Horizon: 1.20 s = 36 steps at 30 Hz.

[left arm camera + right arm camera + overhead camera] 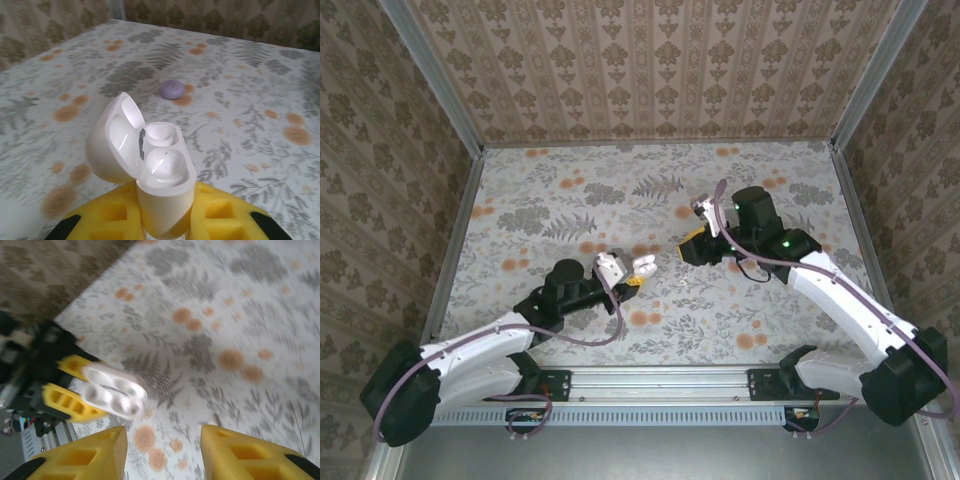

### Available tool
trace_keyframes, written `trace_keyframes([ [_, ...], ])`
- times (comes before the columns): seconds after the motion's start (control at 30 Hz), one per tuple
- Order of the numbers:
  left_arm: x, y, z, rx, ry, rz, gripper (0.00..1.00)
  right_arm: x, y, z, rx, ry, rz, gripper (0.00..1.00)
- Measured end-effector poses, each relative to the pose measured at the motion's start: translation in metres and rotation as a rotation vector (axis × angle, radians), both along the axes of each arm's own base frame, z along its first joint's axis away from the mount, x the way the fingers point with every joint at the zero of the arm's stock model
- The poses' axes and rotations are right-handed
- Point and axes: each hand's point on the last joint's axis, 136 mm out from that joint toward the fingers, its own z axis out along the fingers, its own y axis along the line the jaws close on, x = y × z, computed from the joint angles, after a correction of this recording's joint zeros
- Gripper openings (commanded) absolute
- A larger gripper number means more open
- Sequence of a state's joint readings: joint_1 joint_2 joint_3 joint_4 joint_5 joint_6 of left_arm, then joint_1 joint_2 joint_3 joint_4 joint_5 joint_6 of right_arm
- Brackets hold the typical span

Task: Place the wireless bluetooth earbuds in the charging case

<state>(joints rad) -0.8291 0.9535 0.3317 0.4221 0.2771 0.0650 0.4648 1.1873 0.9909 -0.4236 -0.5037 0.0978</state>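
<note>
Charging case (pixel 162 165): glossy white, held clear of the table (pixel 260 85) in the left gripper (pixel 162 222), whose 2 yellow fingers (pixel 100 220) are pressed onto its lower body from either side. The lid is swung open on its hinge and leans to the left in the left wrist view, exposing 2 rounded wells in the body. Glare on the plastic prevents confirming whether either well is occupied. In the top external view the case (pixel 642 267) sits at the tip of the left gripper (pixel 625 275), over the middle of the floral table (pixel 570 200) and nearer its front edge. The right gripper (pixel 692 247) is just beyond the case and to its right, apart from it. In the right wrist view the right gripper (pixel 162 440) has its 2 yellow fingers spread, with only table pattern between them and nothing held. That view also looks down onto the open case (pixel 114 392), which lies to the left of the finger gap. 1 small white piece (pixel 214 419) rests on the table beside the right-hand finger, too blurred to identify as an earbud. A flat round purple disc (pixel 172 90) lies on the table beyond the case, well apart from it
</note>
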Motion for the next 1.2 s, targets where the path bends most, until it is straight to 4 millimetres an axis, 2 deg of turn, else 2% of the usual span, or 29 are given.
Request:
trace_keyframes([
  [0.13,0.011,0.015,0.002,-0.005,-0.031,0.098,0.18,0.005,-0.005,-0.035,-0.074,0.220,-0.154,0.40],
  [0.37,0.023,0.031,0.011,-0.010,-0.073,0.194,0.18,-0.005,0.005,-0.092,-0.191,0.506,-0.300,0.39],
  [0.57,0.026,0.037,0.010,0.013,-0.090,0.218,0.18,0.000,0.017,-0.121,-0.276,0.632,-0.361,0.38],
  [0.83,0.028,0.042,0.015,0.013,-0.113,0.235,0.17,0.008,0.040,-0.157,-0.363,0.714,-0.361,0.38],
  [1.0,0.029,0.046,0.014,0.018,-0.116,0.249,0.18,0.009,0.043,-0.178,-0.404,0.749,-0.358,0.34],
  [1.2,0.029,0.047,0.010,0.031,-0.108,0.252,0.17,0.012,0.047,-0.192,-0.423,0.771,-0.358,0.29],
])
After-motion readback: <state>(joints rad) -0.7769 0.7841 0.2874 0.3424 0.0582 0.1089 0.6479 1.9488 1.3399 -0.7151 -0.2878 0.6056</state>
